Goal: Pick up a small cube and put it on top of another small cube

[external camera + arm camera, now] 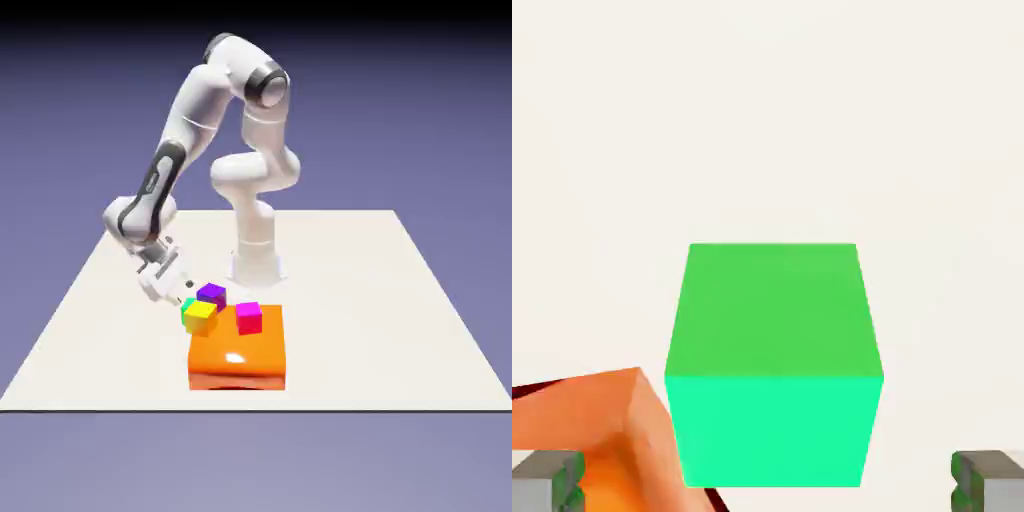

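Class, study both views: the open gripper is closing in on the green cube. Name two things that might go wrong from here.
1. The green cube sits tight among the yellow cube, purple cube and orange block; a finger may knock one of them.
2. One fingertip lies over the orange block's edge, so the gripper may catch it when descending.

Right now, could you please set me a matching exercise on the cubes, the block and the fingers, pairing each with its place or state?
Things:
1. green cube
2. magenta cube
3. orange block
4. fingers

Places or states:
A. spread wide at the hand view's bottom corners
B. resting on top of the big block
C. centred between the fingers in the hand view, not gripped
D. the largest thing, carrying a small cube

Pairs: 1-C, 2-B, 3-D, 4-A
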{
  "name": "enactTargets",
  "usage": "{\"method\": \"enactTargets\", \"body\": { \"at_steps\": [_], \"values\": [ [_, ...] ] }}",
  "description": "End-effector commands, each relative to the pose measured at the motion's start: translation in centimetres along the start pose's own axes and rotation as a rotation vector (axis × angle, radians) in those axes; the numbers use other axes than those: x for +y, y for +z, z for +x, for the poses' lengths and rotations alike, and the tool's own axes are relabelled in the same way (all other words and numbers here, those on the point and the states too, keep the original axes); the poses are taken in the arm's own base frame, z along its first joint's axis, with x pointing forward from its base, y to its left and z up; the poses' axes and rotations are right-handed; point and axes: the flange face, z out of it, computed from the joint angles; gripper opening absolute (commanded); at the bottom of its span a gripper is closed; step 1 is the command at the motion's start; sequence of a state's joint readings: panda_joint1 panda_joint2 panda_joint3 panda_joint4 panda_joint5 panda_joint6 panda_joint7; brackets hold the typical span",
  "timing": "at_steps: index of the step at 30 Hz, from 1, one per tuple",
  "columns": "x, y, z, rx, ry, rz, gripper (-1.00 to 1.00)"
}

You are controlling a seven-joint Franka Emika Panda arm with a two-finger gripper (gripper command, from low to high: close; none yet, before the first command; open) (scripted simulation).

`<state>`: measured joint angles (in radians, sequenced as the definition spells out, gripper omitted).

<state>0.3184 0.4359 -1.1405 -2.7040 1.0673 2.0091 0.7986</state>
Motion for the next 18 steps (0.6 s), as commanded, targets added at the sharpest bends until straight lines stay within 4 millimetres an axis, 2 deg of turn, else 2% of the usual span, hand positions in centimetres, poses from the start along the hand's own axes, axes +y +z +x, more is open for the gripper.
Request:
{"method": "enactTargets", "body": {
  "at_steps": [1,4,5,6,7,15,18],
  "values": [
    [-0.1,0.8,0.1,0.000,0.000,0.000,0.00],
    [-0.3,3.5,0.7,-0.003,0.004,-0.004,0.00],
    [-0.3,3.7,0.8,-0.003,0.004,-0.004,0.00],
    [-0.3,3.7,0.8,-0.003,0.004,-0.004,-1.00],
    [-0.3,3.7,0.8,-0.003,0.004,-0.004,-1.00],
    [0.5,-2.8,-0.1,-0.003,0.004,-0.004,-1.00],
    [-0.6,-3.6,-3.0,0.048,-0.044,-0.091,-1.00]
  ]
}}
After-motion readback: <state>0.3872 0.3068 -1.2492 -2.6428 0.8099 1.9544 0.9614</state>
